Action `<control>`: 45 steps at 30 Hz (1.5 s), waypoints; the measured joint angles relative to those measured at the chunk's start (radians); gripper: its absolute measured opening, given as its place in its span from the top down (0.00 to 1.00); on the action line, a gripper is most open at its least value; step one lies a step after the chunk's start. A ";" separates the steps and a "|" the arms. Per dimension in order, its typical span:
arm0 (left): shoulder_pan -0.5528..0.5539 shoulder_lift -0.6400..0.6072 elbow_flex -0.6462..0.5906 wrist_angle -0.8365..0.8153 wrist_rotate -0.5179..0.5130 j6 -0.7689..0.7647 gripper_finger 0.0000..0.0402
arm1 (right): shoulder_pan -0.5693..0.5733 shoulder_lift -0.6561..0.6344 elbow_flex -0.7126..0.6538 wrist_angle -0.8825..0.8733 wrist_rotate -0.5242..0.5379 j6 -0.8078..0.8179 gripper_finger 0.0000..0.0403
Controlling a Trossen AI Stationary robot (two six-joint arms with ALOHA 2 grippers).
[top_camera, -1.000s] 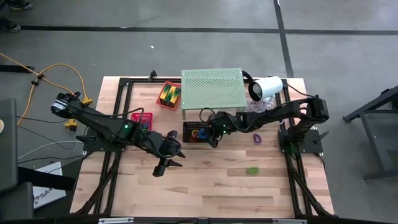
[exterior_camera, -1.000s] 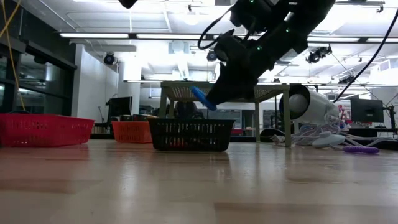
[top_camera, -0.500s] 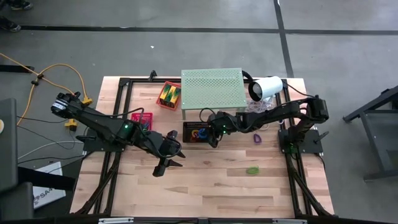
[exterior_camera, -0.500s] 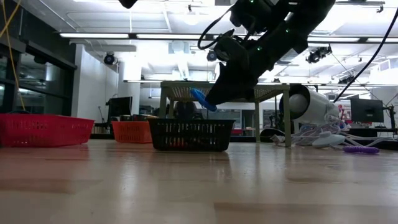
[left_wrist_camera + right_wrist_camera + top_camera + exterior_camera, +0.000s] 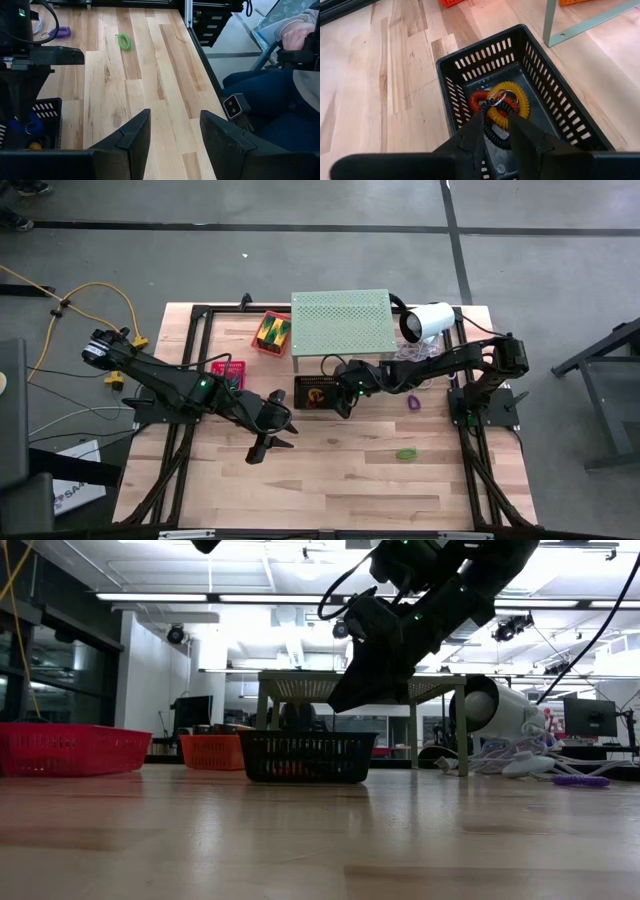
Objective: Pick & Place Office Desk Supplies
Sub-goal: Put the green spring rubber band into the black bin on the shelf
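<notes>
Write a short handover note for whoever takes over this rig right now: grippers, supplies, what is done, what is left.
Left gripper: open, empty, hovering over bare table.
Right gripper: open, empty, above the black basket.
Done: orange coil, yellow coil, black coil and blue coil lie in that basket. Yellow-and-green pieces sit in a red basket beside the shelf.
Left: green coil and purple coil, loose on the table, right arm's side.
</notes>
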State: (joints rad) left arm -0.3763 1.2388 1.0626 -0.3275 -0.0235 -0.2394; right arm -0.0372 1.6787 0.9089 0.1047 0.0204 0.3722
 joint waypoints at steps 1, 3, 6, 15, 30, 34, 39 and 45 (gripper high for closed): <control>0.000 0.000 0.000 0.000 0.000 0.000 0.59 | 0.000 0.000 0.000 0.000 -0.004 0.000 0.80; 0.000 0.000 0.000 0.000 0.000 0.000 0.59 | 0.005 0.000 0.000 0.000 -0.013 0.000 0.80; 0.000 0.000 0.000 0.000 0.000 0.000 0.59 | 0.016 0.000 0.000 0.000 -0.027 -0.003 0.80; 0.000 0.000 0.000 0.000 0.000 0.000 0.59 | 0.079 -0.064 0.000 -0.075 -0.072 -0.082 0.80; 0.000 0.000 0.000 0.001 0.000 0.000 0.59 | 0.308 -0.187 -0.001 -0.490 -0.080 -0.054 0.80; 0.000 0.000 0.000 0.001 0.000 0.000 0.59 | 0.360 -0.190 0.000 -0.544 -0.106 0.031 0.80; 0.000 0.000 0.000 0.001 0.000 0.000 0.59 | 0.424 -0.190 -0.001 -0.591 -0.099 0.124 0.80; 0.000 0.000 0.000 0.001 0.000 0.000 0.59 | 0.514 -0.189 -0.001 -0.693 -0.064 0.217 0.80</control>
State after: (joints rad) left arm -0.3761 1.2392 1.0626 -0.3267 -0.0238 -0.2394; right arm 0.4766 1.4895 0.9081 -0.5881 -0.0440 0.5890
